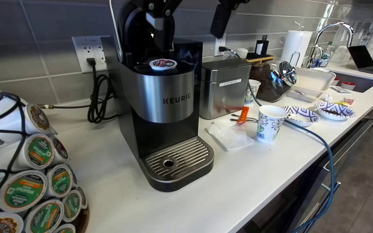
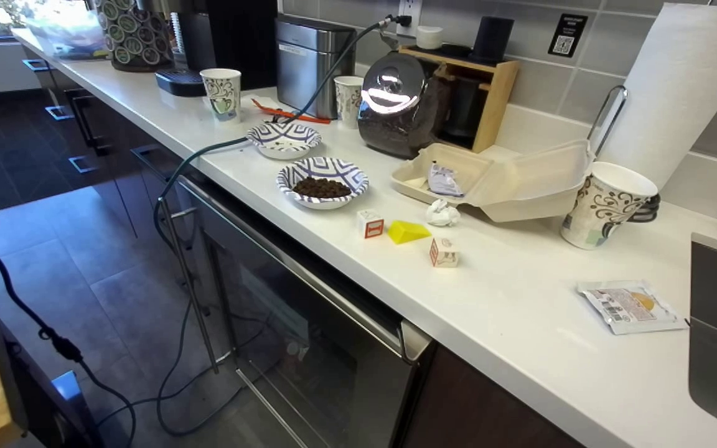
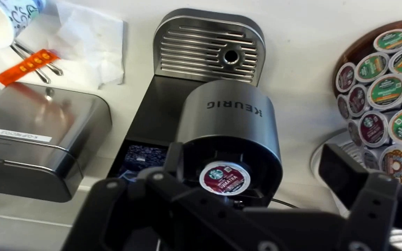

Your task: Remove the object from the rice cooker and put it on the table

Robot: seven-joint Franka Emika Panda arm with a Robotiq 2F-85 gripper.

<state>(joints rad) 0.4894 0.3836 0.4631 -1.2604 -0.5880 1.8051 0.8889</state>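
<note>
Lying face up in the open top of the Keurig coffee maker (image 1: 163, 97), the Sumatra pod (image 3: 224, 178) shows its maroon label. The gripper (image 3: 257, 161) hangs above, its two fingers spread wide. To one side stands a steel bin (image 1: 223, 95), to the other a stack of pods (image 1: 22, 191); near the bin, a patterned paper cup (image 1: 268, 127) stands beside a white napkin (image 1: 227, 137).

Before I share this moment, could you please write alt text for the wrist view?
A pod marked Sumatra sits in the open top of a Keurig, with an open pincer in the foreground. A metal box, a paper cup and an orange strip are at the picture's left; other pods are stacked at its right.
</note>
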